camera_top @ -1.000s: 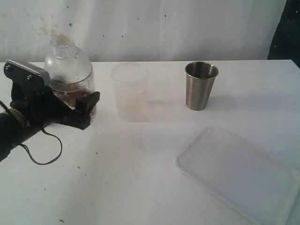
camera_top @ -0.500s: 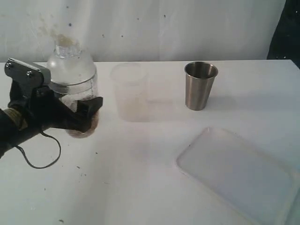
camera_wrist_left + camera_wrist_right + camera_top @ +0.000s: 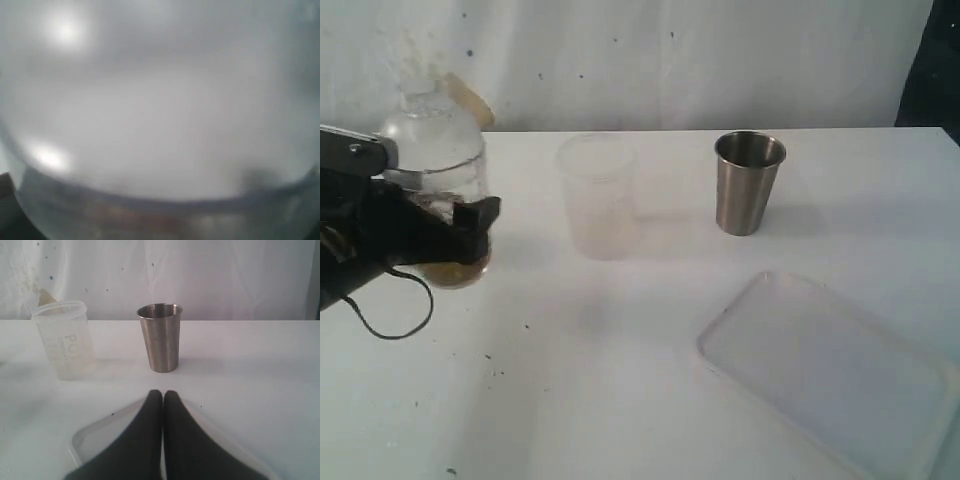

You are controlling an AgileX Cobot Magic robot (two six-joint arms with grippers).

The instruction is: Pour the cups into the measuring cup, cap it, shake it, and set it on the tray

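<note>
Clear measuring cup (image 3: 435, 150) at the far left of the table (image 3: 620, 350), clamped by the left gripper (image 3: 448, 228): jaws spread wide around its lower body, one black finger (image 3: 478, 217) across the front. Vessel upright, narrow end uppermost, brown band (image 3: 455, 272) at its foot; contents or something seated under it, cannot tell. Left wrist view is filled by the cup's hazy wall, too close and blurred to read any marks. Whether the foot touches the table or hangs just above it, cannot tell. Left arm enters low from the left edge, forearm roughly level, jaws closing from the sides; a cable (image 3: 390, 322) loops on the table beneath. Steel tumbler (image 3: 748, 185) upright, far and right of centre; frosted cup (image 3: 595, 195) upright at far centre, well apart from the held cup; interiors partly visible. Tray (image 3: 820, 370) lies near right, bare. Right gripper (image 3: 162, 396) is outside the exterior view; its own camera shows the fingers pressed together, holding nothing, over the tray's edge and pointing toward the tumbler. Judgement: top looks capped, though blurred, so the step in hand is the shake or the carry after it. Next move calls for a firm hold, cup kept upright, a long traverse rightward clear of the frosted cup and tumbler, then a flat set-down inside the tray rim.
</note>
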